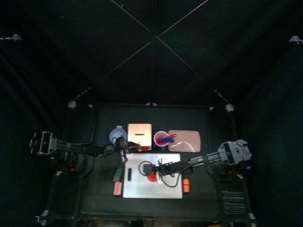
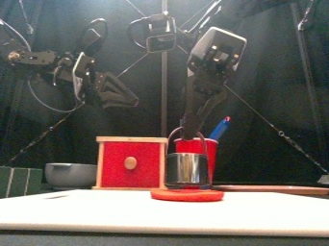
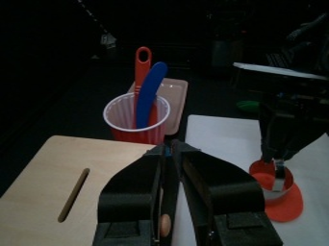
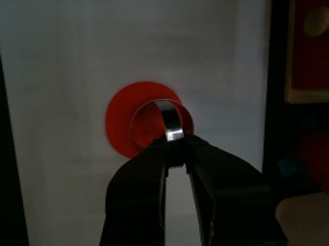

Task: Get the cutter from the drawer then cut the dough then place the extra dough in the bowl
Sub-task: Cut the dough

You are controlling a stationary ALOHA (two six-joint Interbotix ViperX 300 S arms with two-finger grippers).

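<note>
1. Since the round metal cutter (image 2: 188, 170) already sits on the red dough disc (image 2: 187, 195), the drawer part looks done. The right gripper (image 4: 172, 143) is pinched onto its wire handle, so the cut seems underway.
2. What's left is moving the extra dough to the blue-grey bowl (image 2: 71, 173); its inside is hard to see.
3. The left gripper (image 3: 167, 154) hangs over the wooden box (image 2: 133, 163), jaws part open, holding nothing.
4. The dough lies on a white cutting board (image 2: 77, 207) on the black table (image 1: 95, 199), with black curtains all round.

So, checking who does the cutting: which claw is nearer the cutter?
Right. The right claw grips the cutter from above, on the dough. The left claw hangs apart, raised near the wooden box.
</note>
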